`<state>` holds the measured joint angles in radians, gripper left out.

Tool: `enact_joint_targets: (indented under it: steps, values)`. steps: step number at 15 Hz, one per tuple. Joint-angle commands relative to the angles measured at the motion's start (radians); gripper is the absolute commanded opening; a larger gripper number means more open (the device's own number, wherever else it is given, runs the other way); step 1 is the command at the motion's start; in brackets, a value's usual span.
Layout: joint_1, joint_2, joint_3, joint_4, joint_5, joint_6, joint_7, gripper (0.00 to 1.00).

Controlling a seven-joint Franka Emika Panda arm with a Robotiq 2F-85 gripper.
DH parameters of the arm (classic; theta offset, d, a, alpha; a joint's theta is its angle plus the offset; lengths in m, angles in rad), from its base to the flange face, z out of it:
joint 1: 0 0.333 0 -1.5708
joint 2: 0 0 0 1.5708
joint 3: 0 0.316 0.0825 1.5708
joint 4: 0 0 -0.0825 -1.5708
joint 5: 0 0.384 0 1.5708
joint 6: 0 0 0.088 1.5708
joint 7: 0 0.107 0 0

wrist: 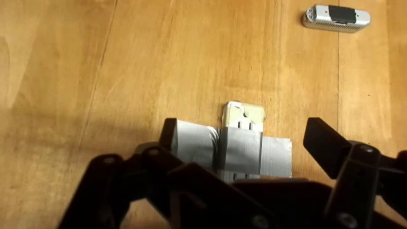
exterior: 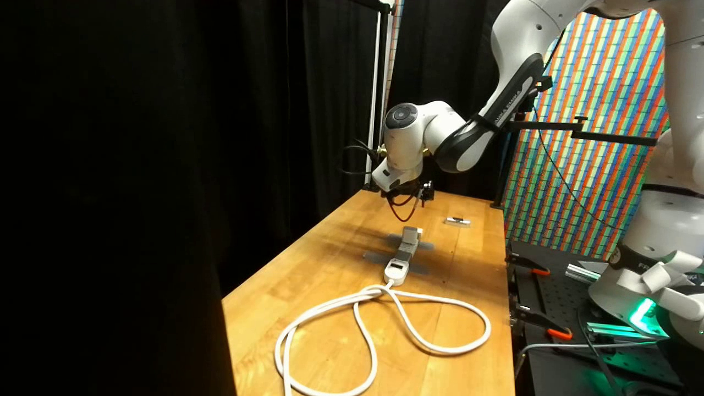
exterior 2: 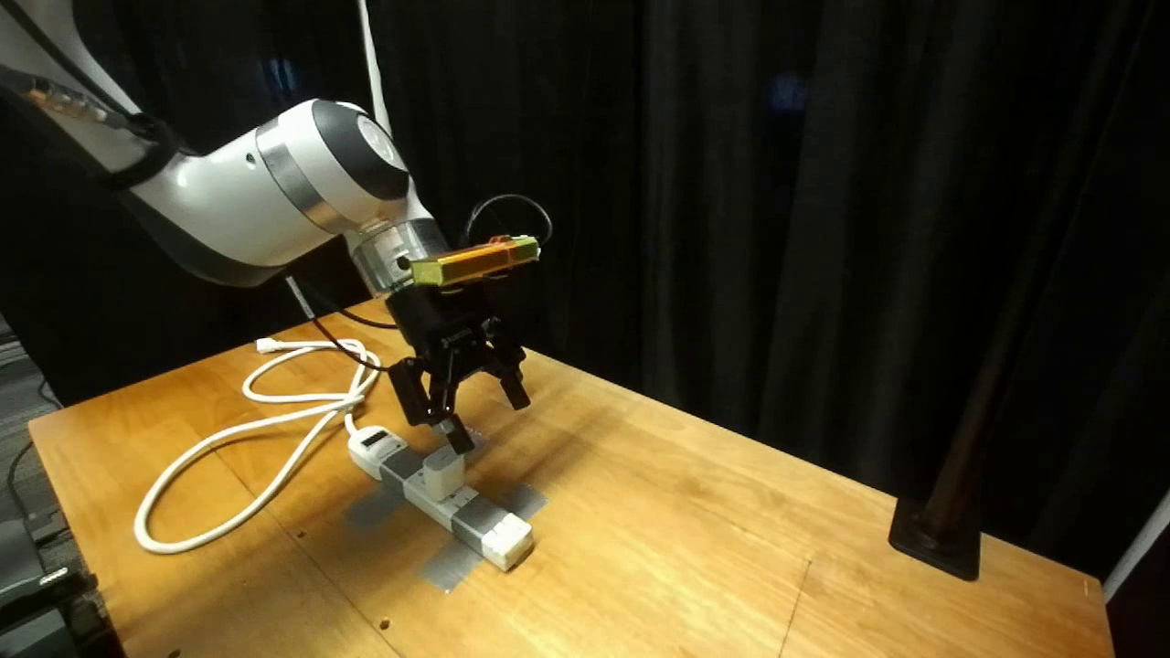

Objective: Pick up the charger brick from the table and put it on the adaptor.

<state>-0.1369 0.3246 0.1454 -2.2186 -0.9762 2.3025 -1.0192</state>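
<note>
Broadly, one wooden table (exterior 2: 731,548) lies low in both exterior views, beneath a robot arm (exterior 2: 238,201). Its gripper (exterior 2: 486,413), jaws apart, hangs above one power strip (exterior 2: 435,508) crossed by two tape bands (exterior 2: 479,519). One silver box (wrist: 336,18) shows upper right in the wrist view; only an exterior view clearly shows one charger (exterior 2: 444,475), standing on the strip, lower left of centre.

In both exterior views, the curtains (exterior: 258,110) sink to near-black while the counter (exterior 2: 658,530) takes warm light and soft shadows. A green light (exterior: 642,314) glows at the robot's base (exterior: 619,289). The wrist view shows a dark, blurred gripper (wrist: 243,143).
</note>
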Motion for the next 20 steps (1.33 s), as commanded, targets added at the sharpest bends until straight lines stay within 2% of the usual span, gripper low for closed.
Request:
enact_joint_targets:
  steps: [1, 3, 4, 5, 8, 14, 15, 17, 20]
  values:
    - [-0.058, -0.080, 0.045, -0.068, 0.202, 0.075, -0.264, 1.00]
    - [-0.082, -0.098, 0.079, -0.090, 0.333, 0.067, -0.415, 1.00]
    - [-0.027, -0.108, 0.033, -0.095, 0.414, 0.051, -0.464, 0.75]
    - [-0.002, -0.125, 0.020, -0.104, 0.434, 0.024, -0.438, 0.74]
    - [0.068, -0.141, -0.019, -0.118, 0.405, 0.003, -0.350, 0.50]
    - [0.111, -0.167, -0.033, -0.145, 0.442, 0.045, -0.377, 0.04]
    - [0.117, -0.167, -0.042, -0.148, 0.413, 0.061, -0.359, 0.01]
    - [0.128, -0.155, -0.062, -0.144, 0.359, 0.074, -0.322, 0.00]
    - [0.110, -0.125, -0.082, -0.138, 0.382, 0.132, -0.348, 0.00]
